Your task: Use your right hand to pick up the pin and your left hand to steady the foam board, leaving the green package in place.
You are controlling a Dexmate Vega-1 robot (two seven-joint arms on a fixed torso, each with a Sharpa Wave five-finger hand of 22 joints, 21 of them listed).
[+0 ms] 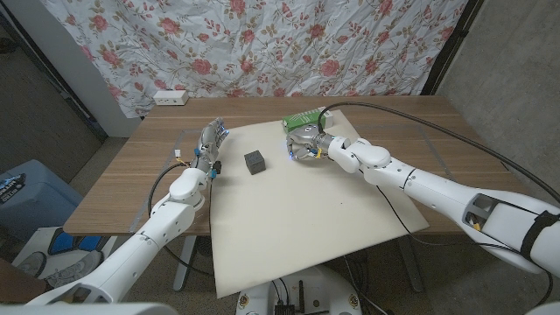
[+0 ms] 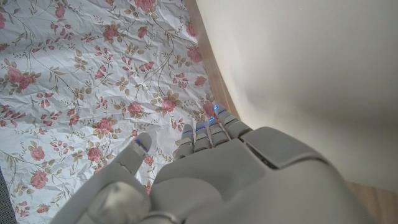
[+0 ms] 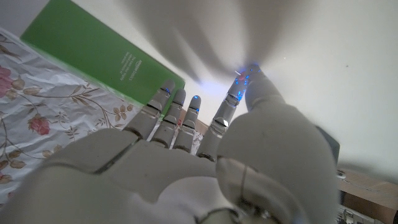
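Note:
The white foam board covers the middle of the wooden table. A green package lies at its far edge, seen close as the green package in the right wrist view. My right hand hovers right beside it, fingers pointing nearly level across the board and the thumb tip close to them; the pin cannot be made out. My left hand is at the board's left edge, its fingers straight and together along the foam board, holding nothing.
A small dark cube stands on the board between my hands. A white power strip lies at the table's far left corner. A flowered cloth hangs behind, and a black cable arcs over my right arm.

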